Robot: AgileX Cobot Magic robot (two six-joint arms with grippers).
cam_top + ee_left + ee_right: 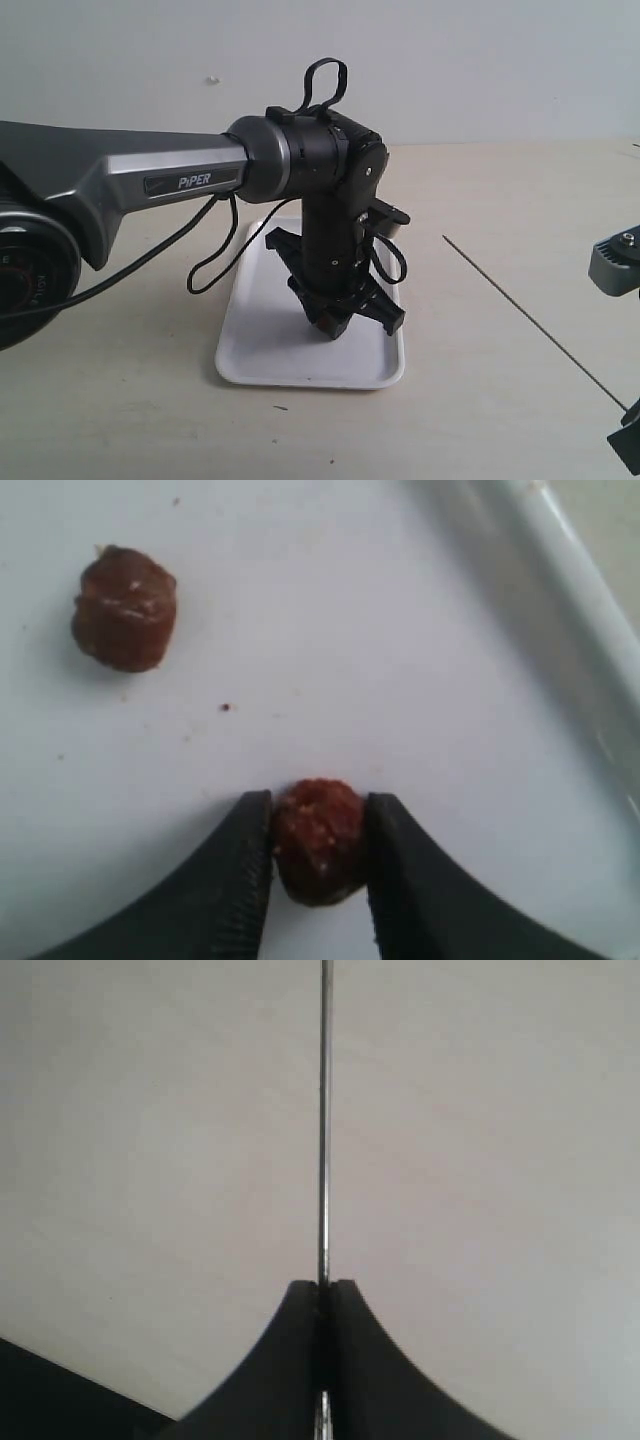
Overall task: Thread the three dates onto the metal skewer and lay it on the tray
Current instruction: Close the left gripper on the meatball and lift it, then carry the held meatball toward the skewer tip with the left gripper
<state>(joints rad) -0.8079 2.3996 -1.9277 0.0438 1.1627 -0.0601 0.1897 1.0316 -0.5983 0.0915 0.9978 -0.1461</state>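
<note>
My left gripper [318, 825] is shut on one dark red-brown date [318, 840], low over the white tray [420, 660]. In the exterior view that gripper [345, 318] points down into the tray [255, 345]. A second date [124, 608] lies loose on the tray floor, apart from the fingers. The third date is hidden. My right gripper [321, 1285] is shut on the thin metal skewer [324, 1120], which runs straight out from the fingertips. From outside, the skewer [530, 318] slants above the table at the right, its tip toward the tray.
The tray's raised rim [570, 570] runs close to my left gripper. The left arm's body [150, 180] and a black cable [215, 255] hang over the tray's far side. Tan tabletop [490, 200] lies between tray and skewer.
</note>
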